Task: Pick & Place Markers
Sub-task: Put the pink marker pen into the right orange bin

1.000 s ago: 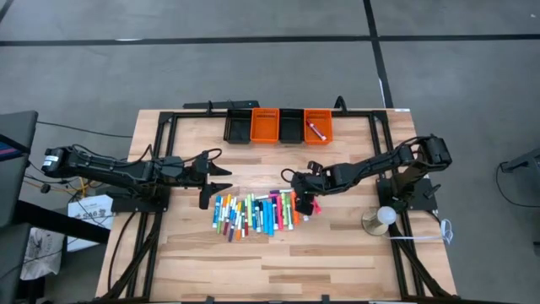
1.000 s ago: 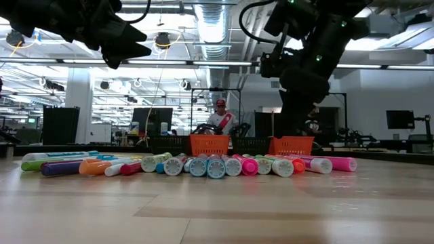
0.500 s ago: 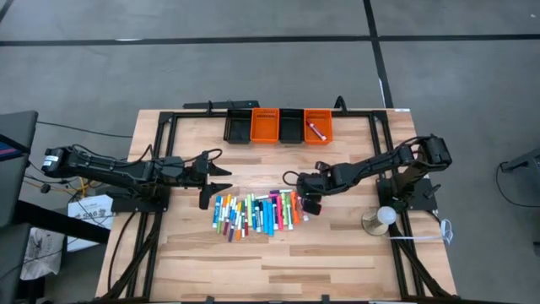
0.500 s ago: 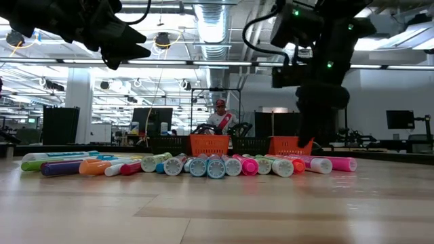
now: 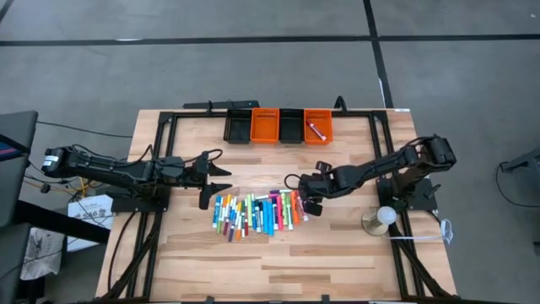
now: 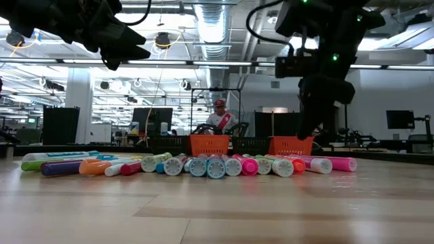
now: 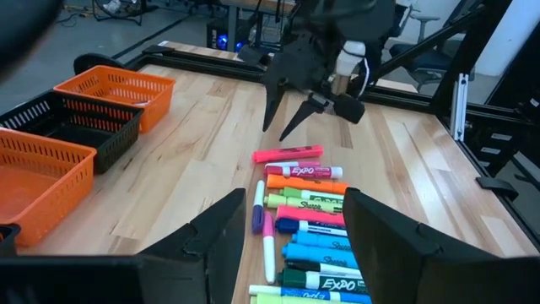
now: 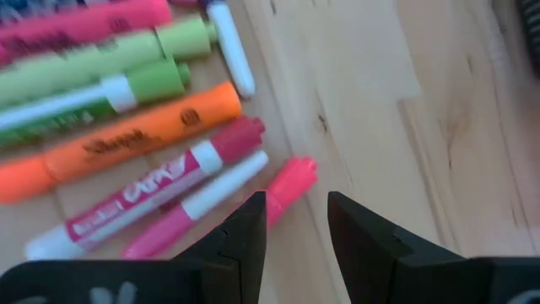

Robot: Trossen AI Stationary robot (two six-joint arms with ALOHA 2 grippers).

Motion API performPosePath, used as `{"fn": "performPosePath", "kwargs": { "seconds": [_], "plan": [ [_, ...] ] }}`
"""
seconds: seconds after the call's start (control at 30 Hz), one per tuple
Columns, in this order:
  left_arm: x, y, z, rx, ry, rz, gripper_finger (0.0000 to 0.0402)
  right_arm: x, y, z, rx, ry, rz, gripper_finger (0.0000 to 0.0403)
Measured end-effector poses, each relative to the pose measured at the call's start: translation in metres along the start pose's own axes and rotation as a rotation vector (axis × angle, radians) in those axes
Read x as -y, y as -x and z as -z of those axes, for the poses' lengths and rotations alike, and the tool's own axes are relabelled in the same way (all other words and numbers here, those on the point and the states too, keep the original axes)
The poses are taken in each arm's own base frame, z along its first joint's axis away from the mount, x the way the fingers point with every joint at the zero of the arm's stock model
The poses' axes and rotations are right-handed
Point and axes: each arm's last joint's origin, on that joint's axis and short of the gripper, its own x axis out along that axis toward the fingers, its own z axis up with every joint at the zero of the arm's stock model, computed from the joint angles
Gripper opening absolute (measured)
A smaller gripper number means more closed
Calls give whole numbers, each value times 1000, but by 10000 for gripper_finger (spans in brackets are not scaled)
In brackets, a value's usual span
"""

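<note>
A heap of markers (image 5: 255,213) in pink, blue, green, orange and yellow lies flat, side by side, mid-table; the low view shows them (image 6: 215,165) end on. My right gripper (image 5: 309,203) points steeply down over the heap's right end, open, fingers above the outermost pink marker (image 8: 291,181) and clear of it (image 7: 287,154). My left gripper (image 5: 221,179) hovers open left of the heap, well above the wood (image 6: 132,49); its own fingers (image 7: 291,241) frame the markers from afar.
Four small bins stand in a row at the far edge: black (image 5: 237,125), orange (image 5: 264,125), black (image 5: 291,125) and orange (image 5: 321,118), the last holding a pink marker (image 5: 316,130). A white round object (image 5: 385,216) stands by the right arm's base. A person (image 6: 219,115) sits far behind.
My right gripper has tipped and drawn slightly toward the table's right edge, staying open above the heap's right end. The markers have kept their places.
</note>
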Motion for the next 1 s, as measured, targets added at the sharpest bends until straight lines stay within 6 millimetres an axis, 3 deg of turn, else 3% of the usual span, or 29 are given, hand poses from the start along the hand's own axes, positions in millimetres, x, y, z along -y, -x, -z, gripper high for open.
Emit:
{"fn": "performPosePath", "kwargs": {
  "seconds": [0.43, 0.73, 1.0],
  "plan": [
    [0, 0, 0, 1, -1, 0, 195, -19, 7, -5, 65, -75, -176, 120],
    [-3, 0, -1, 18, -103, -95, 195, -20, 7, -4, 27, -252, -224, 120],
    [-3, 0, -1, 19, -73, -98, 195, -20, 7, -6, 14, -467, -237, 120]
  ]
}}
